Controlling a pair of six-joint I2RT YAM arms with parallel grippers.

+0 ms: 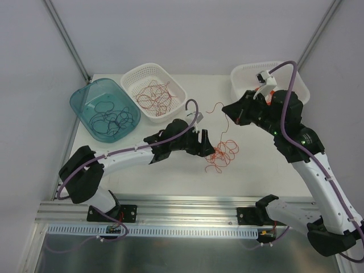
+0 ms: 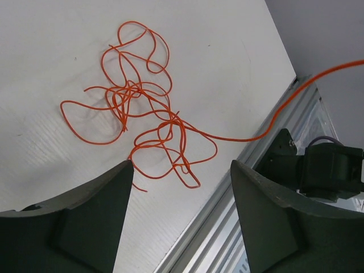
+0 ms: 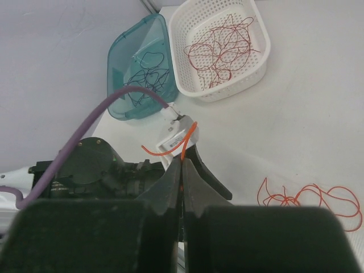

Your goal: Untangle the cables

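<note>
A tangle of thin orange cables (image 1: 222, 152) (image 2: 139, 111) (image 3: 310, 199) lies on the white table near its front edge. One strand (image 2: 318, 79) rises from the tangle up to my right gripper (image 1: 228, 111) (image 3: 183, 162), which is shut on it; a short end curls out past the tips. My left gripper (image 1: 207, 145) (image 2: 182, 168) stands open just left of the tangle and well above the table, with nothing between its fingers. The tangle's nearest loop lies just ahead of the fingertips. Red cables fill a white basket (image 1: 134, 75) (image 3: 259, 68). Dark cables lie in a teal bin (image 1: 79, 102) (image 3: 116, 62).
A second white basket (image 1: 242, 73) stands at the back right, partly behind the right arm. An aluminium rail (image 1: 187, 207) (image 2: 227, 222) runs along the table's front edge, in front of the tangle. Purple hoses arch over both arms.
</note>
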